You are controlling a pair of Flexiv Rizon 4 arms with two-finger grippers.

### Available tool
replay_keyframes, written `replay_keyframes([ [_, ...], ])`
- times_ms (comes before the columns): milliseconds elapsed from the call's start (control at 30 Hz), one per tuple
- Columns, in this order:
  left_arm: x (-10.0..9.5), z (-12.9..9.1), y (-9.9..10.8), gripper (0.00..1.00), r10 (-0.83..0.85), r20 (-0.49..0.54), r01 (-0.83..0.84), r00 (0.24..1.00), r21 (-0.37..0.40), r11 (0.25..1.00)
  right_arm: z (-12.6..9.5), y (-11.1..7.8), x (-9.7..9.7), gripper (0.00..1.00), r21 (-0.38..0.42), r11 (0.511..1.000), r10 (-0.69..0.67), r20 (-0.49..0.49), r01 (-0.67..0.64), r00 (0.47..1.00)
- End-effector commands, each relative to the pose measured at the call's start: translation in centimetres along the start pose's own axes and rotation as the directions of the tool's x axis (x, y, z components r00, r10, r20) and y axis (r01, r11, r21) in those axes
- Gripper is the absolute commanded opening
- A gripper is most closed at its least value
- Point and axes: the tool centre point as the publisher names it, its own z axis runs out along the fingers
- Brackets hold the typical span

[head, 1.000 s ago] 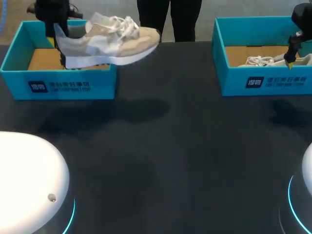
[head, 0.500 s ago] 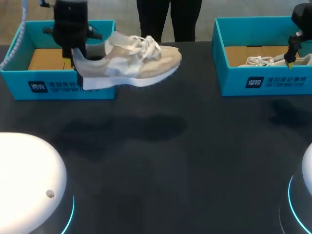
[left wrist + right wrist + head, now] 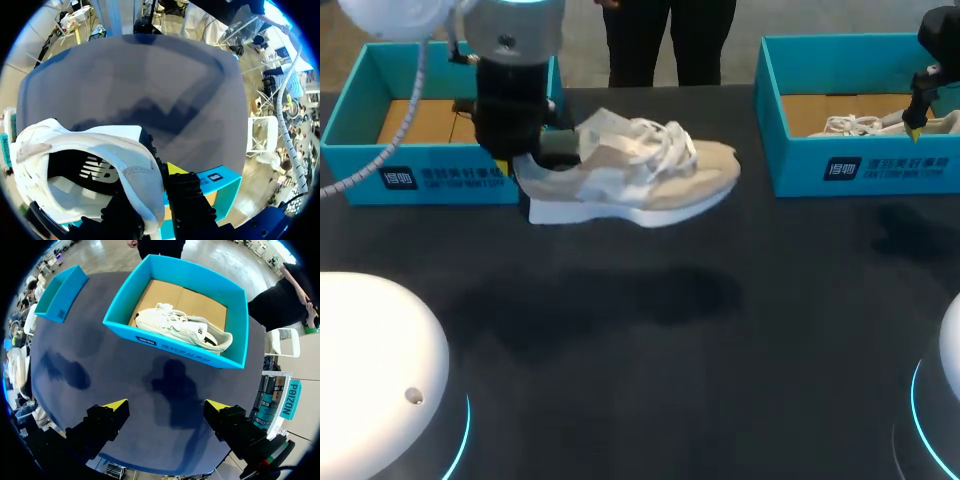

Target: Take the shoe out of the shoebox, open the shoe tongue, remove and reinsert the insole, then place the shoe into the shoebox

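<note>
White print on the left shoebox (image 3: 420, 180) front and right shoebox (image 3: 890, 167) front; white logo inside the shoe (image 3: 95, 170).

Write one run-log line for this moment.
left gripper: shut on shoe heel, above table | right gripper: open, near right shoebox

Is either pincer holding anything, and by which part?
The left pincer holds the beige shoe by the back rim of its heel. The right pincer is open, holding nothing.
</note>
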Motion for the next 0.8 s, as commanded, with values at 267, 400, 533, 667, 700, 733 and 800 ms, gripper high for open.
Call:
replay_keyframes([
  [267, -2.4, 2.5, -1.6, 0.00, 0.047, 0.019, -0.046, 0.999, -0.064, 0.997, 0.0, 0.0, 0.0, 1.00, 0.001, 1.000, 0.002, 0.002, -0.002, 1.000],
  [400, -2.8, 3.7, -2.0, 0.00, 0.043, 0.025, -0.042, 0.999, -0.056, 0.998, 0.0, 0.0, 0.0, 1.00, 0.001, 1.000, 0.002, 0.002, -0.002, 1.000],
  [533, -3.4, 5.1, -2.6, 0.00, 0.039, 0.021, -0.038, 0.999, -0.057, 0.998, 0.0, 0.0, 0.0, 1.00, 0.001, 1.000, 0.002, 0.002, -0.002, 1.000],
  [667, -3.9, 6.9, -3.0, 0.00, 0.033, -0.001, -0.033, 0.999, -0.045, 0.998, 0.0, 0.0, 0.0, 1.00, 0.001, 1.000, 0.002, 0.002, -0.002, 1.000],
  [700, -4.1, 7.3, -3.1, 0.00, 0.043, 0.009, -0.043, 0.999, -0.043, 0.998, 0.0, 0.0, 0.0, 1.00, 0.001, 1.000, 0.002, 0.002, -0.002, 1.000],
  [733, -4.2, 7.9, -3.2, 0.00, 0.041, 0.006, -0.041, 0.999, -0.041, 0.998, 0.0, 0.0, 0.0, 1.00, 0.001, 1.000, 0.002, 0.002, -0.002, 1.000],
  [800, -4.6, 8.9, -3.3, 0.00, 0.043, -0.004, -0.043, 0.999, -0.033, 0.999, 0.0, 0.0, 0.0, 1.00, 0.001, 1.000, 0.002, 0.002, -0.002, 1.000],
])
